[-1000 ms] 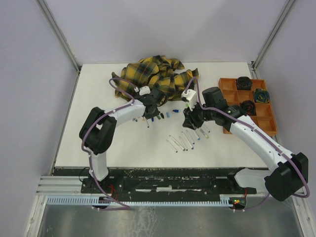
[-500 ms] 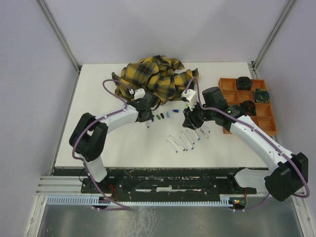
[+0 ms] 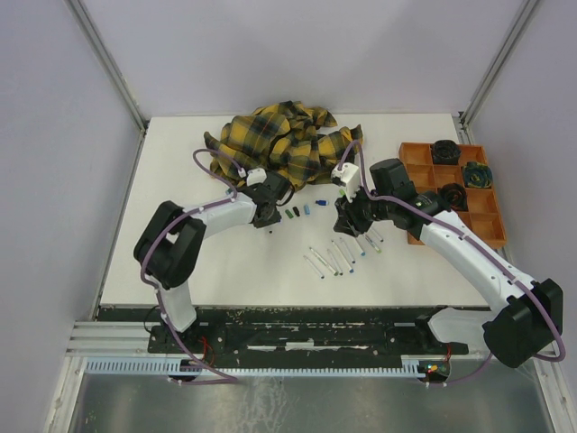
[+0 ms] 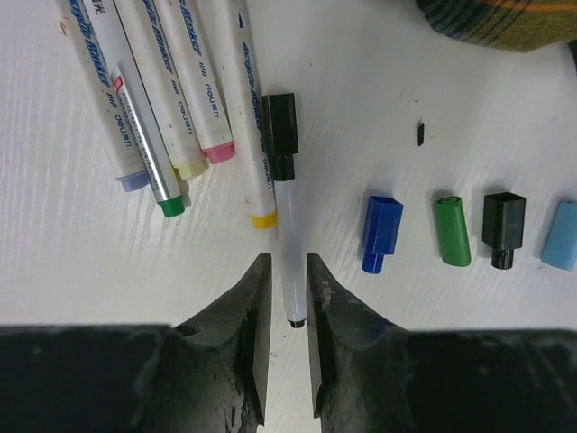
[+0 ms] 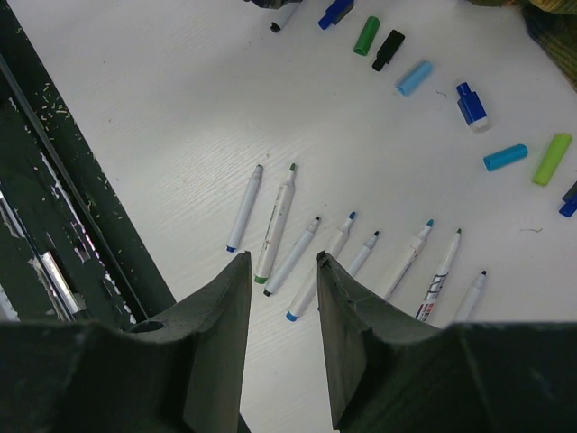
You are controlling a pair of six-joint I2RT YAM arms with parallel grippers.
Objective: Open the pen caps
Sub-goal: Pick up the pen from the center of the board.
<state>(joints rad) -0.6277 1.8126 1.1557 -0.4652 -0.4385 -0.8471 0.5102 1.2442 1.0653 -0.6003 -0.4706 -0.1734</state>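
Over to the left gripper (image 4: 288, 267): low at the white table (image 4: 72, 271), fingers (image 4: 251, 302) drawn nearly together either side of the near end of a black-capped pen (image 4: 288, 239) lying flat. Cannot tell whether pinching or only bracketing it. Black cap (image 4: 279, 126) on, at the end away from the wrist. Just right of that pen, loose in a row: blue cap (image 4: 381, 233), green cap (image 4: 451, 230), black loose cap (image 4: 502, 227), light-blue cap (image 4: 561, 236). Upper left, a bundle of pens (image 4: 171, 90) lying side by side; plaid cloth (image 4: 496, 23) at the top edge. And the right gripper (image 5: 281, 260): partly open, holding nothing, hovering over a row of bare-tipped pens (image 5: 275, 221).
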